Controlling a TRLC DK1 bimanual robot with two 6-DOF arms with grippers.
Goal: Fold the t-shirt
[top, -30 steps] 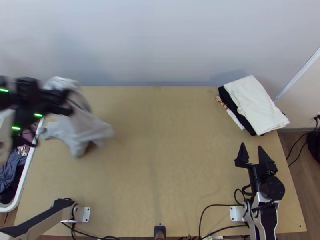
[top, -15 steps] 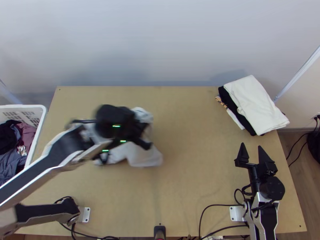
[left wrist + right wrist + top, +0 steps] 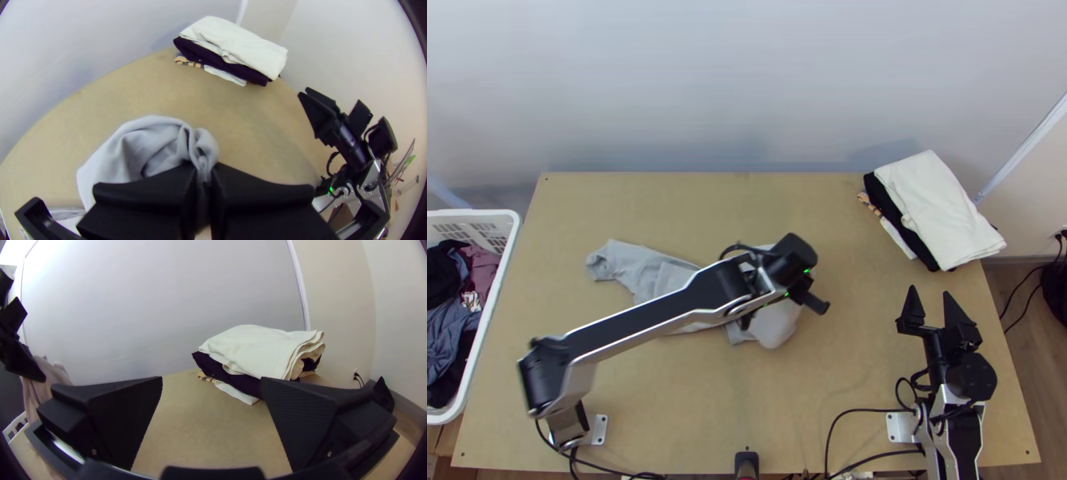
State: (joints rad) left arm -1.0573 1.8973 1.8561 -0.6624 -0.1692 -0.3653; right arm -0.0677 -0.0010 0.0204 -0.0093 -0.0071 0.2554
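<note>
My left gripper is over the middle of the table in the top view, above the grey t-shirt, which trails bunched toward the left. In the left wrist view my left gripper is shut on a gathered part of the t-shirt, the cloth pinched between its fingers. The arm hides part of the shirt from above. My right gripper stands open near the right side of the table; in the right wrist view my right gripper has nothing between its wide-apart fingers.
A stack of folded clothes, white on top with black below, lies at the table's back right corner. A white basket of dark clothes stands off the left edge. Cables run along the near edge. Bare wood stretches between shirt and right arm.
My left gripper has swung from the far left by the basket to the middle of the table, dragging the t-shirt rightward with it. The right arm has kept still.
</note>
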